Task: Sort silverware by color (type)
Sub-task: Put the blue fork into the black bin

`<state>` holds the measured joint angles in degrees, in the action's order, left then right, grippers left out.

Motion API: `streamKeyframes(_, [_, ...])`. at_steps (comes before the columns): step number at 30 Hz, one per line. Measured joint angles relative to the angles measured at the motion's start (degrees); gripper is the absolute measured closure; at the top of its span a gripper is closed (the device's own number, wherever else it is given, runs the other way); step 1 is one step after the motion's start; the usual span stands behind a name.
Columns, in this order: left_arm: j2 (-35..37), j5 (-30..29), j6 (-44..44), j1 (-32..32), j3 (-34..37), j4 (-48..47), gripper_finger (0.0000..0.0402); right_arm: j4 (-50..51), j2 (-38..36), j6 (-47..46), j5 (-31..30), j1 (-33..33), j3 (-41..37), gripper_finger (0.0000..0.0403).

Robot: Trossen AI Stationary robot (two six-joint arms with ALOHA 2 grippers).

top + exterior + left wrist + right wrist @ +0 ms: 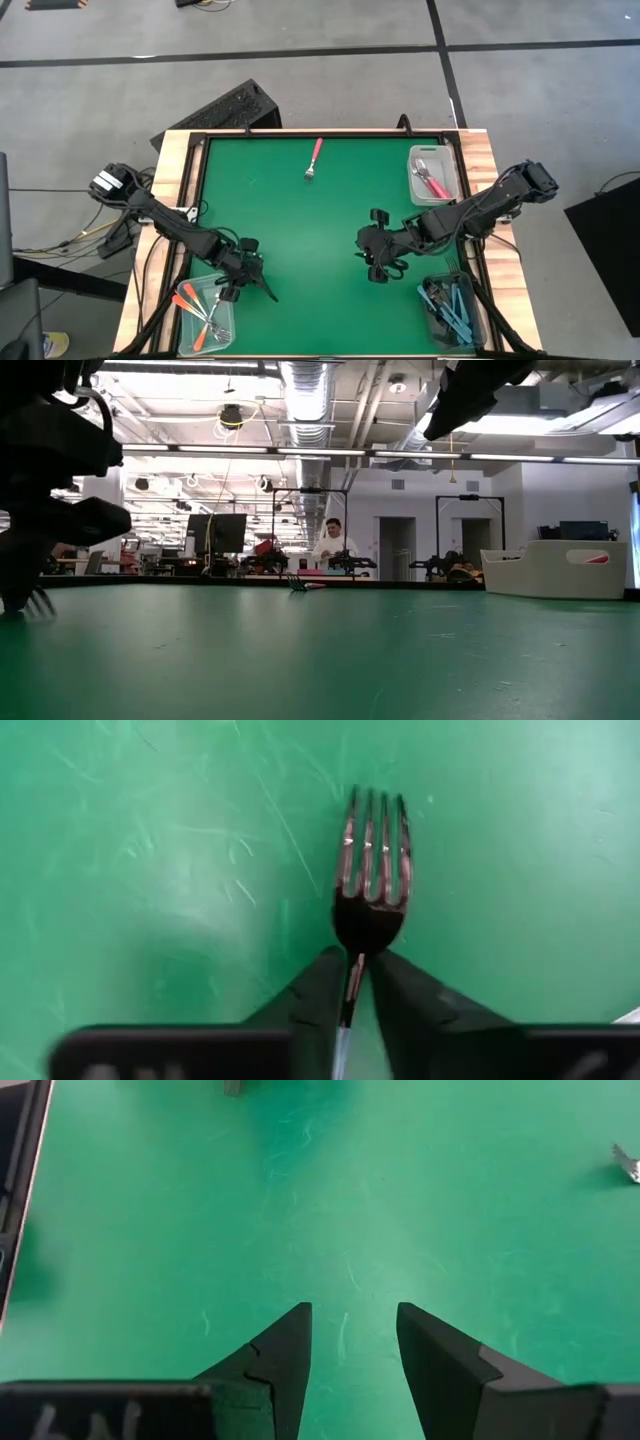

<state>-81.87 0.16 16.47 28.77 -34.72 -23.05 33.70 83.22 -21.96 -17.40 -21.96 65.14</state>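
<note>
A green table (320, 230) with a wooden rim carries three clear bins (434, 176) near its edges, while a person (333, 546) stands in the room behind.

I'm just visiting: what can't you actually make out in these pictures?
- Handle colour of the silver-tined metal fork: in the left wrist view, the left gripper covers nearly all of the handle.
- Number of blue-handled forks in the clear plastic bin: in the high view they are too small and overlap.
- The loose pink-handled fork: in the low view it is only a distant speck.
</note>
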Motion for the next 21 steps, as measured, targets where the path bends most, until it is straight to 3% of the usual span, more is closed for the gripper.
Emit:
streamKeyframes(2, [-0.08, -0.71, -1.7, -0.31, -0.86, -0.17, 0.0381, -0.28, 0.0, -0.02, -1.13, 0.0, 0.0, 0.023])
streamKeyframes(4, [0.11, -4.84, -2.96, -0.51, -1.67, 0.18, 0.0392, -1.92, 0.0, -1.53, -2.98, 0.02, 0.0, 0.023])
streamKeyframes(8, [0.15, -22.42, -4.82, -0.74, -3.11, 0.85, 0.0392, -10.08, 0.56, -12.27, -9.84, 1.06, 0.07, 0.023])
streamKeyframes(11, [0.14, -35.32, -7.01, -0.93, -4.2, 2.35, 0.0395, -14.73, 1.69, -13.64, -10.19, 2.03, 0.02, 0.023])
streamKeyframes(13, [0.16, -40.94, -7.82, -1.34, -5.09, 3.54, 0.0395, -17.37, 2.46, -13.77, -10.11, 2.49, 0.04, 0.023])
streamKeyframes(21, [0.18, -42.92, -11.93, -2.26, -7.68, 3.54, 0.0395, -18.32, 3.48, -14.01, -9.68, 4.57, 0.07, 0.023])
